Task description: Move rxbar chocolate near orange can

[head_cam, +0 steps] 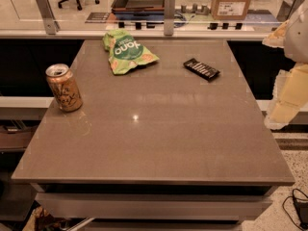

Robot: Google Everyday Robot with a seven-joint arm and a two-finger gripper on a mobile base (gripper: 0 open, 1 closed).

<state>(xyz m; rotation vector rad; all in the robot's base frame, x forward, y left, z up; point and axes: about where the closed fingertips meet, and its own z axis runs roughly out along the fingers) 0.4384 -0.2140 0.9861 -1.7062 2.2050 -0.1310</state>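
Two items were left apart, task unstarted: bar [201, 69] near far-right corner, can [64, 87] at left edge. The gripper [288, 97] was held clear beyond right edge; it was open and empty.

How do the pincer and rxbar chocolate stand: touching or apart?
Apart. The camera view shows bare table between the rxbar chocolate, lying far right, and the pincer, off the table's right edge.
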